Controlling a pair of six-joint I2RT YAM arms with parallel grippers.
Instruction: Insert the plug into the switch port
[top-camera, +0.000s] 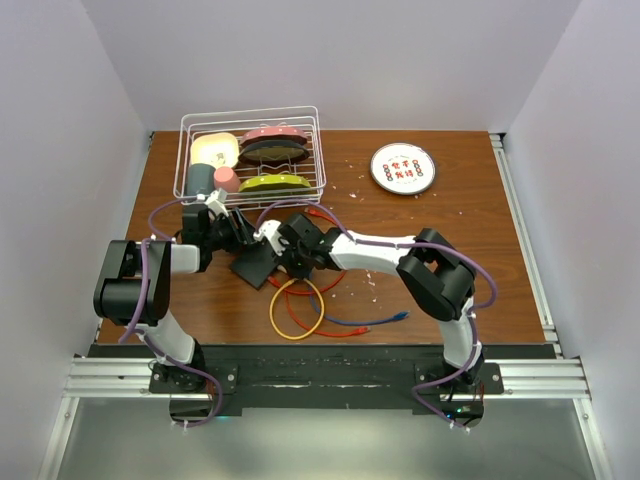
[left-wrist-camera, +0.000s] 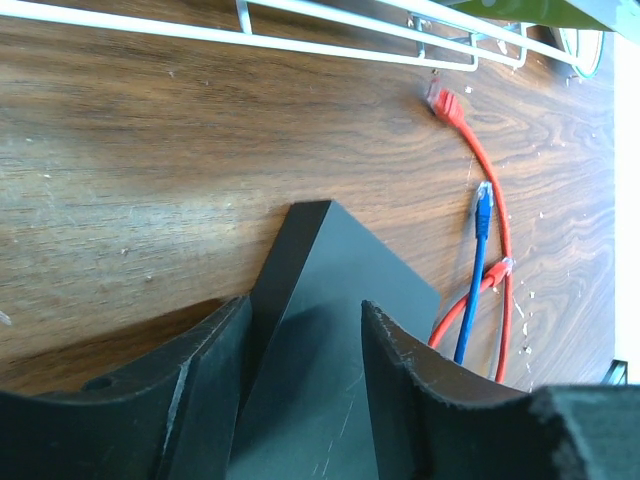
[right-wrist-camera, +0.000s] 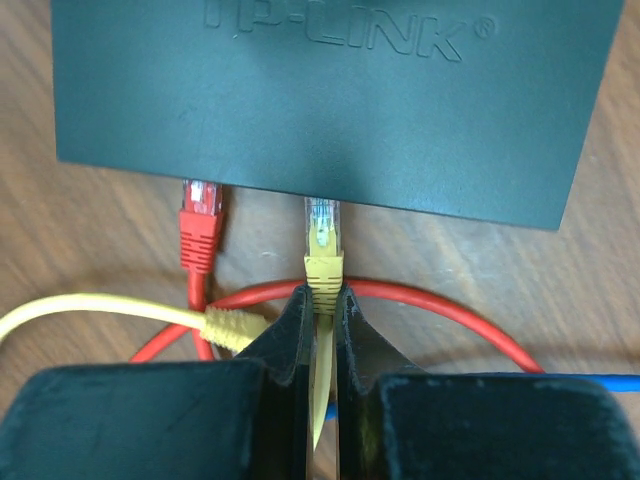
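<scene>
Pinching yellow plug (right-wrist-camera: 323, 262), seen only wrist-side, right tool (right-wrist-camera: 320, 300); left tool (left-wrist-camera: 305, 305) clasps switch (left-wrist-camera: 335, 265).

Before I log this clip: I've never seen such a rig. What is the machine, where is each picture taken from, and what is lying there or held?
These are two robot arms bolted side by side. The top picture looks down from above and behind them; the other two come from a camera on each wrist. On the brown wooden table lie a white wire basket of dishes, a round white disc with red marks, a looped yellow cable and a blue cable. The left arm's fingers clasp a flat matte-black rectangular switch. The right arm's fingers pinch a yellow cable plug, its clear tip at the switch's socket edge, beside a red plug. How deep it sits is not visible.
</scene>
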